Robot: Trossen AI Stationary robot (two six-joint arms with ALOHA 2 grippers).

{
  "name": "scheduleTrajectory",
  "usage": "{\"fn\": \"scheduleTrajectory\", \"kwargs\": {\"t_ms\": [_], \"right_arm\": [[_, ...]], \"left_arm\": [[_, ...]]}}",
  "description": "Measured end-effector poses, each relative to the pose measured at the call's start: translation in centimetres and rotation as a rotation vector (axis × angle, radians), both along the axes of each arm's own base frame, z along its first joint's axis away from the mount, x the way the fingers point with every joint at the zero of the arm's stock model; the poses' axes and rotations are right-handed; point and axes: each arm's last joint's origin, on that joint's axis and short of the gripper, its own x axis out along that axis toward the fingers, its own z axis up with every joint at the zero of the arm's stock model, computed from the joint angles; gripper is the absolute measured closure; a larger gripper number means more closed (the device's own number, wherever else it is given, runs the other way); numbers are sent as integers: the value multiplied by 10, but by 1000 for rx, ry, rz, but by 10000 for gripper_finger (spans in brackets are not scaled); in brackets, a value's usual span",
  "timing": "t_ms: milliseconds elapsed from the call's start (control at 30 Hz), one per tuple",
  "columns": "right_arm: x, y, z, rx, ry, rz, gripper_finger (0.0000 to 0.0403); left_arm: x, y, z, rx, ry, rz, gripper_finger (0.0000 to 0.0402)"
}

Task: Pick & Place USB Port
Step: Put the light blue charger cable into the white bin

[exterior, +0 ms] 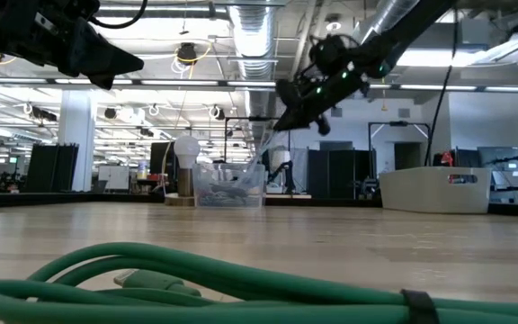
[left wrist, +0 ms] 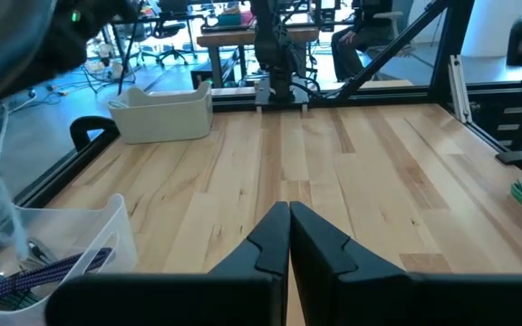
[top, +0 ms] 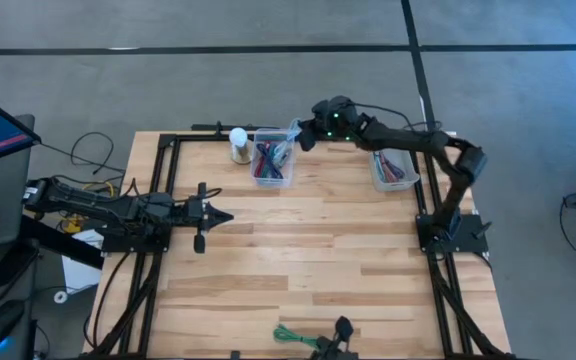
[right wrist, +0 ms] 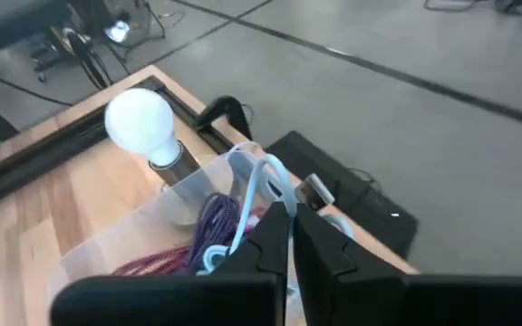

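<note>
High view, writing: none legible.
Right gripper point(right wrist: 290, 210): reached over clear plastic bin point(top: 273, 176), fingers clamped on white USB cable point(right wrist: 259, 181).
Left gripper point(top: 226, 216): fingers closed, empty, hovering level.

Wide bare table point(top: 308, 250) between the arms; light bulb point(top: 238, 142) seemingly touches the clear bin point(top: 272, 165), blocking that side.

Wooden table point(top: 308, 250) with bins, bulb, cable

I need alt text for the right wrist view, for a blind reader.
The right gripper is shut on a white USB cable, lifting it from a clear bin of coloured cables. A white light bulb stands beside the bin on the wooden table.
</note>
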Motion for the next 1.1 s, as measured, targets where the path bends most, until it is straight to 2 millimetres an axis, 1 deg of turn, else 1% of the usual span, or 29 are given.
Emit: {"fn": "scheduleTrajectory", "kwargs": {"t_ms": [133, 300, 433, 533, 633, 767, 867, 967, 1100], "right_arm": [[-21, 13, 28, -56, 108, -28, 402], [-53, 34, 56, -90, 269, -81, 402], [-79, 48, 82, -125, 305, -127, 403], [-98, 57, 100, -151, 291, -160, 403], [-120, 65, 113, -154, 305, -204, 403], [-148, 76, 119, -135, 405, -284, 403], [-163, 83, 119, -103, 440, -308, 403], [-175, 88, 112, -94, 474, -341, 403], [-191, 91, 97, -65, 500, -392, 403]], "left_arm": [[0, 0, 0, 0, 0, 0, 389], [0, 0, 0, 0, 0, 0, 389], [0, 0, 0, 0, 0, 0, 389], [0, 0, 0, 0, 0, 1, 389], [0, 0, 0, 0, 0, 1, 389], [0, 0, 0, 0, 0, 2, 389], [0, 0, 0, 0, 0, 3, 389], [0, 0, 0, 0, 0, 3, 389], [0, 0, 0, 0, 0, 3, 389]]}}
